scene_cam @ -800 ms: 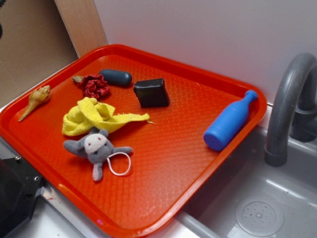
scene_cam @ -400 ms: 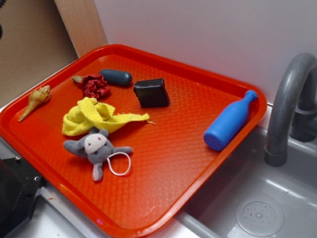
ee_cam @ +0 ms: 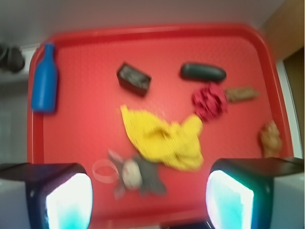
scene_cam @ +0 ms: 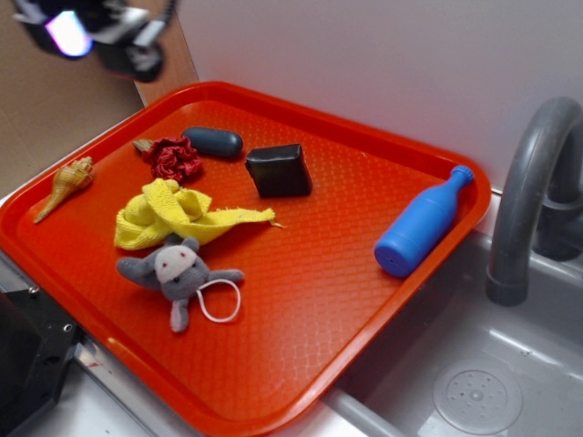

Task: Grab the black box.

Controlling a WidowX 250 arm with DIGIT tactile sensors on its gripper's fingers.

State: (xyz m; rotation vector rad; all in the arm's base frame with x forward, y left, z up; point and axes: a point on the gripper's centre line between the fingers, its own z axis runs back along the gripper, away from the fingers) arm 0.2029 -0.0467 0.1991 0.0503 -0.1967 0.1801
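Lying flat toward the far side of the red tray point(scene_cam: 301, 364), the black box point(scene_cam: 279, 170), just right of the dark oval capsule point(scene_cam: 213, 142) and beyond the yellow cloth point(scene_cam: 178, 215). Hanging high above the tray's far left corner, well apart from it, the gripper point(ee_cam: 145, 198), jaws spread wide. Probably light and stiff, with a faint sheen, so maybe slippery. Best pinched across the two short sides, fingers straddling the block squarely.
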